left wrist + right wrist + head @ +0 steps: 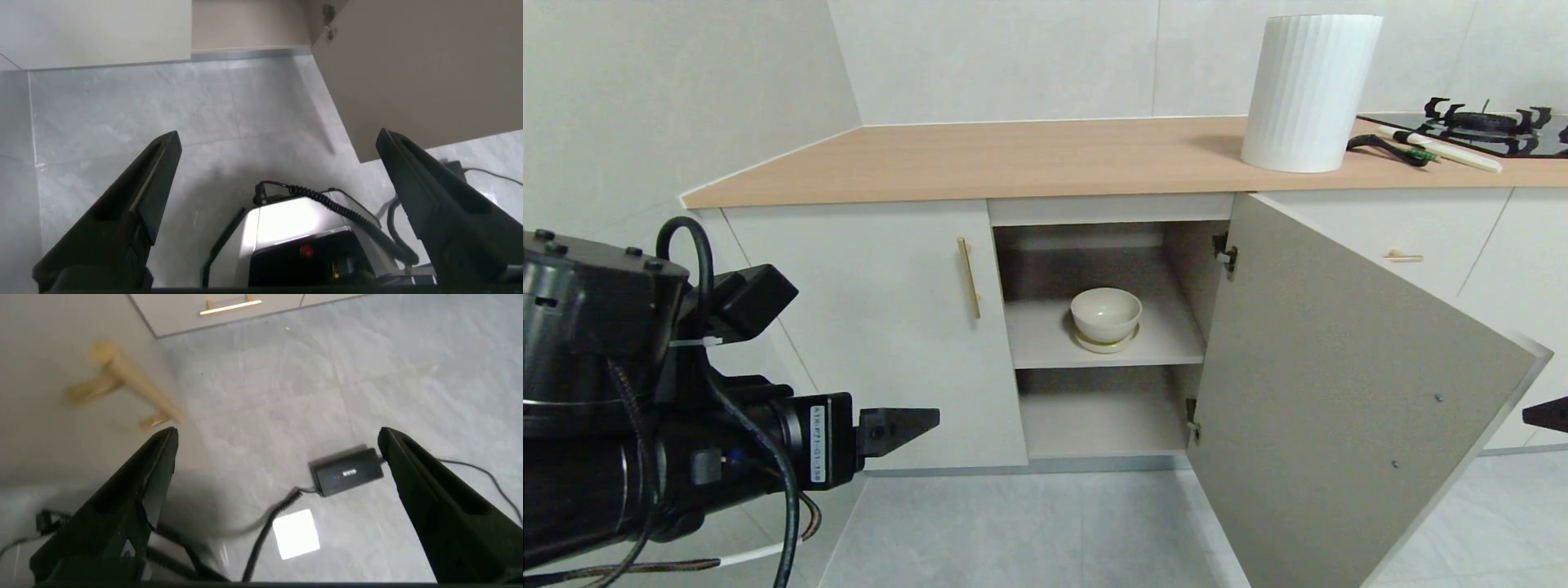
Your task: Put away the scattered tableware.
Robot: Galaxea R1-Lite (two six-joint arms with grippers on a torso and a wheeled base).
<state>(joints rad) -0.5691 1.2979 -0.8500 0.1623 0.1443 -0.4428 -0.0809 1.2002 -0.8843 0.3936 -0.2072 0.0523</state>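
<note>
On the upper shelf (1045,336) of the open cabinet (1086,265), near the middle of the head view, a pale bowl (1105,311) sits upright on a gold-rimmed saucer (1104,345), hiding most of it. From the bowl, the swung-out door (1339,384) stands at 4 o'clock and a white ribbed container (1311,90) on the counter (980,159) at 1 o'clock. The left gripper (278,140) is at 8 o'clock; the right gripper (278,434) is cut off at the 4 o'clock edge, just a dark tip. The wrist views tell what the head view cannot: both grippers are spread wide with nothing held, over the tiled floor (392,367). The right wrist view adds a black power brick (347,469) on the floor and a blurred gold bar, probably a door handle (131,380).
</note>
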